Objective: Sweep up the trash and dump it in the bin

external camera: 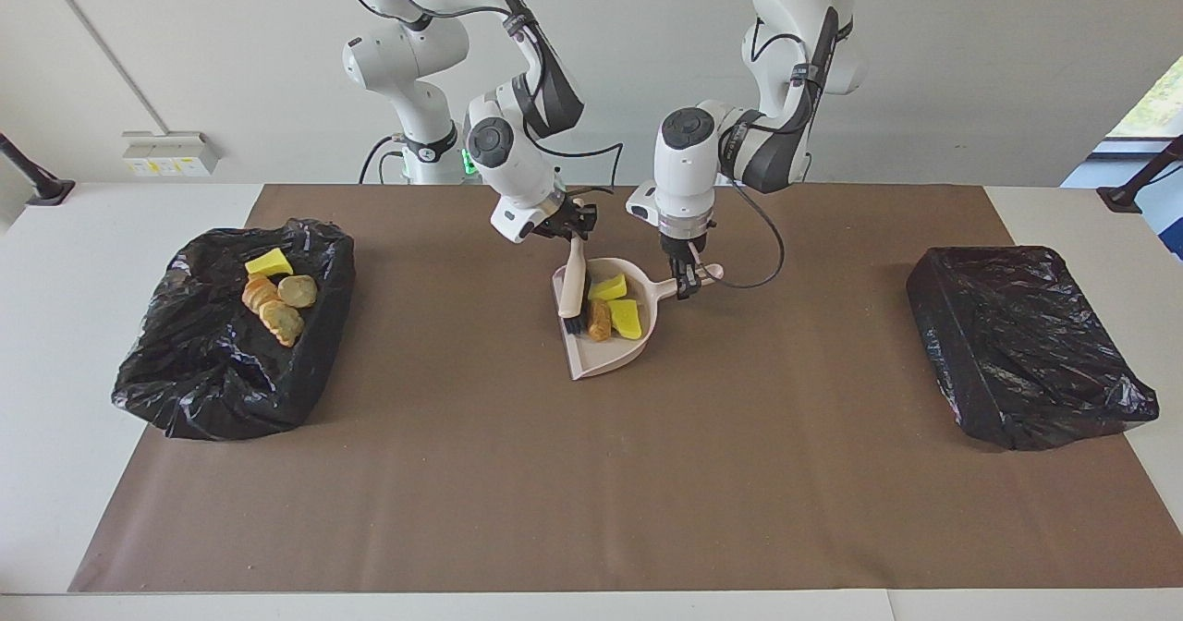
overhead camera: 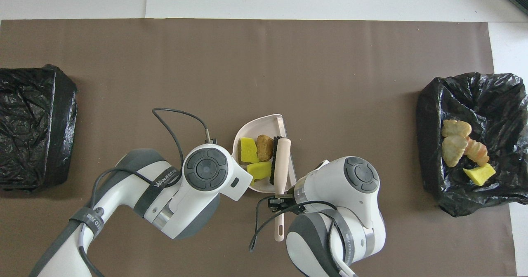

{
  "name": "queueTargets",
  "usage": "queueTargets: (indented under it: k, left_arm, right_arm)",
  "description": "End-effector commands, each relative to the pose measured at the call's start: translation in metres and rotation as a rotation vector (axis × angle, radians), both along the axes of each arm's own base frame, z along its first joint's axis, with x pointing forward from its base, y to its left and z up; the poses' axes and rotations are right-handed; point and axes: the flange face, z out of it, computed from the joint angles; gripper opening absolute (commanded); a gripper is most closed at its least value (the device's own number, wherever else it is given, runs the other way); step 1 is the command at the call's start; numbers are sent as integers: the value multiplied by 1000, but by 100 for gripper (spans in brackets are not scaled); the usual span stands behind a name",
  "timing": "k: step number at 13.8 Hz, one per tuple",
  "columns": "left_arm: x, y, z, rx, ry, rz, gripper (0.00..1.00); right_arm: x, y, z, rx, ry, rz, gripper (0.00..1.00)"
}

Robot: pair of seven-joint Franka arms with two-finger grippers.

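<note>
In the facing view the right gripper (external camera: 570,230) is clamped on the brush (external camera: 574,288), whose bristles stand inside the dustpan (external camera: 612,355) against a tan lump (external camera: 599,320), with two yellow sponge chunks (external camera: 627,318) beside it. The left gripper (external camera: 685,282) grips the dustpan's handle. More trash lies in the bin (external camera: 148,381) at the right arm's end. From overhead, the brush (overhead camera: 281,161) spans the dustpan's (overhead camera: 260,124) mouth; it is best lifted straight up so nothing drags out, the pan kept level.
</note>
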Motion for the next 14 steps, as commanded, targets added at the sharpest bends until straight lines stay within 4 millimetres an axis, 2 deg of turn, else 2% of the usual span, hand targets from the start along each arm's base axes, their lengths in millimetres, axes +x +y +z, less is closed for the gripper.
queueTargets:
  k: [1,4,9,10,12,14]
  left_arm:
    - [-2,12,1,1,-29,8,0]
    - [4,19,-1,-2,-29,18,0]
    - [21,27,4,-8,-38,14,0]
    - [29,35,4,-7,-38,15,0]
    - [41,53,17,-9,-47,-38,0]
    - [52,75,34,-14,-68,-58,0]
  right_arm:
    - [16,4,20,24,35,0,0]
    - [6,-9,55,-155,-8,181,0]
    - [-21,-15,93,-315,45,41,0]
    - [-35,-5,95,-338,59,7,0]
    - [-62,0,92,-330,99,-51,0]
    - [-81,5,79,-331,136,-16,0]
